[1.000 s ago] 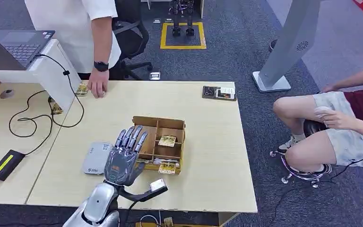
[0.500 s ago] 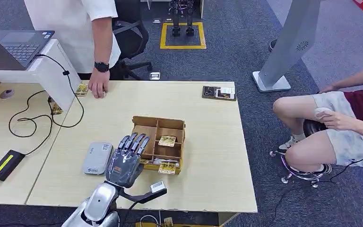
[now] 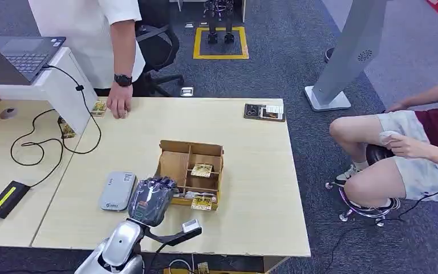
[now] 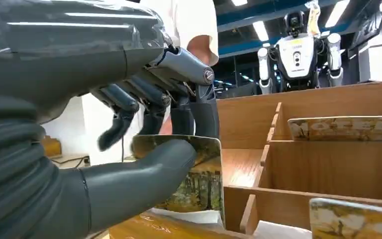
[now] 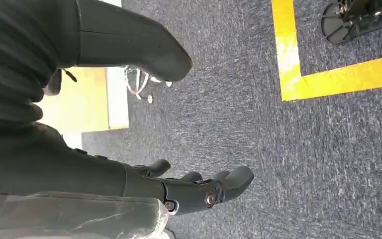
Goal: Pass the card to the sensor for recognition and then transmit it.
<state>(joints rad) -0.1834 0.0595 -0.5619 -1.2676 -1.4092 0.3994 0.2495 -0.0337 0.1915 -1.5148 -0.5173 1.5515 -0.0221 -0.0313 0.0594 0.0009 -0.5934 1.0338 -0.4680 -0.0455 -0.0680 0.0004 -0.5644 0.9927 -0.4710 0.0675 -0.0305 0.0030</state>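
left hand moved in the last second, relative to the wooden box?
Yes. The left hand moved down beside the wooden box, its fingers curling from spread to closed; it pinches a card.

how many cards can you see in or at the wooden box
3: one card in a middle compartment, one at the front edge, one pinched by the left hand. More may be hidden.

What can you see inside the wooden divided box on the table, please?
The wooden box holds a card in a right compartment and more cards along its near edge. The left hand, pinching a card, covers its near-left corner.
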